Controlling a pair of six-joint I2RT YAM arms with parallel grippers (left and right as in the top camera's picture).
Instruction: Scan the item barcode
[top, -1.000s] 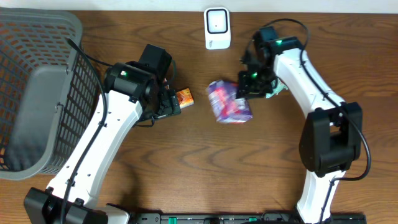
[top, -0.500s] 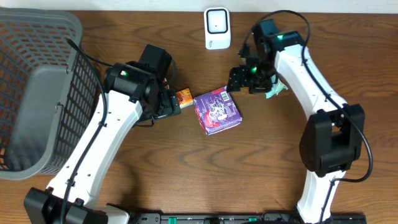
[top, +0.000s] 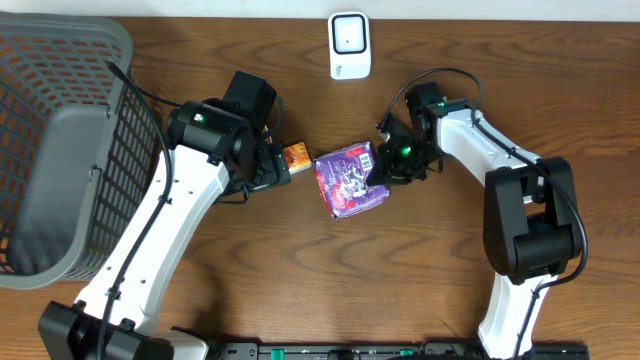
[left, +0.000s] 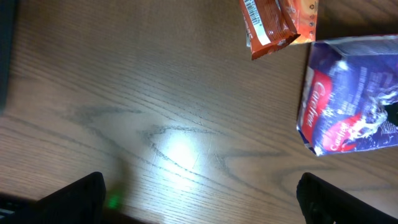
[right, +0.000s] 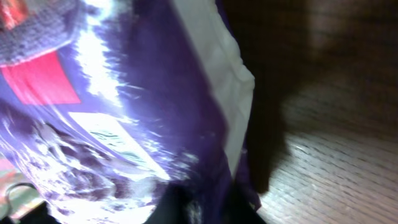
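As the purple packet (top: 348, 178) rests on the table (top: 300, 285), the right gripper (top: 386, 172) (closed tight) pinches its edge.

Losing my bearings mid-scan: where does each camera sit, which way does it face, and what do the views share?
Overhead: above the table, facing straight down; both arms, basket, scanner, packet, right gripper at the bag.
Left wrist: on the left arm, facing down at bare wood; open left gripper at the bottom edge, packet and bag upper right.
Right wrist: close against the bag; its gripper only a dark shape at the bottom.
Shared: bag in all three; packet in overhead and left wrist.
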